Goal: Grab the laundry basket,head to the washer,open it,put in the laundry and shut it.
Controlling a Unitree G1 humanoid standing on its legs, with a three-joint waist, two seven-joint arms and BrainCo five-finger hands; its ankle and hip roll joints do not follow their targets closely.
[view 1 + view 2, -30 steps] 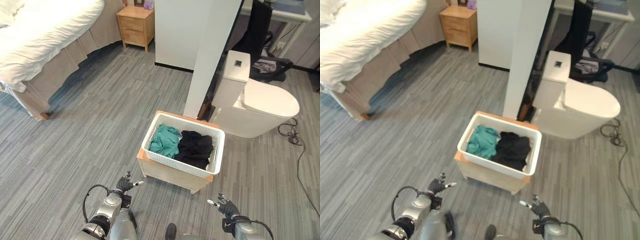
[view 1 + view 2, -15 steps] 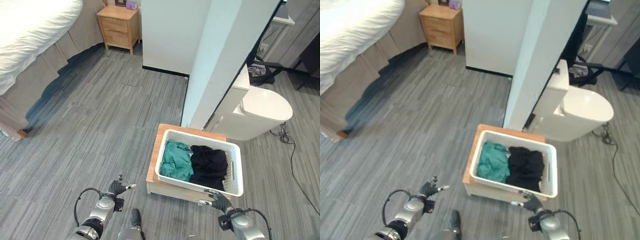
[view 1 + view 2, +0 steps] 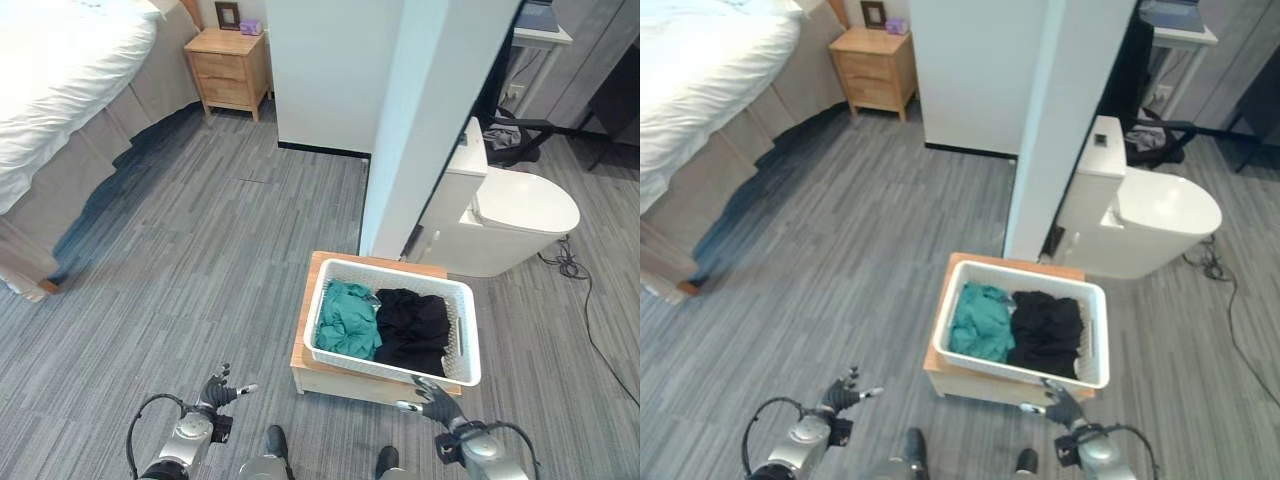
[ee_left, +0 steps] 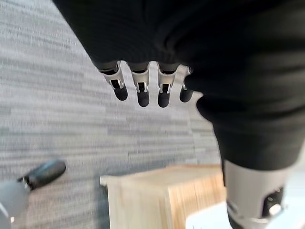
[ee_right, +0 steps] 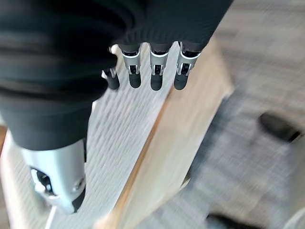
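Observation:
A white laundry basket [image 3: 392,371] sits on a low wooden stand [image 3: 335,380] on the floor. It holds a teal cloth [image 3: 348,320] on the left and a black cloth [image 3: 412,330] on the right. My right hand [image 3: 432,398] is open, fingers straight, just below the basket's front right corner; whether it touches I cannot tell. In the right wrist view its fingers [image 5: 155,71] point at the basket's mesh wall [image 5: 119,138]. My left hand [image 3: 218,392] is open, well left of the stand. The left wrist view shows the stand's corner [image 4: 157,198] past the fingers [image 4: 143,88].
A white partition wall [image 3: 420,130] stands right behind the basket, with a white toilet [image 3: 510,215] to its right. A bed [image 3: 60,90] and a wooden nightstand [image 3: 230,65] are at the far left. A cable [image 3: 585,300] lies on the floor at the right.
The whole picture has shifted, so the camera has moved and the basket stands nearer. My right hand now sits by the basket's front right corner. Both hands stay open.

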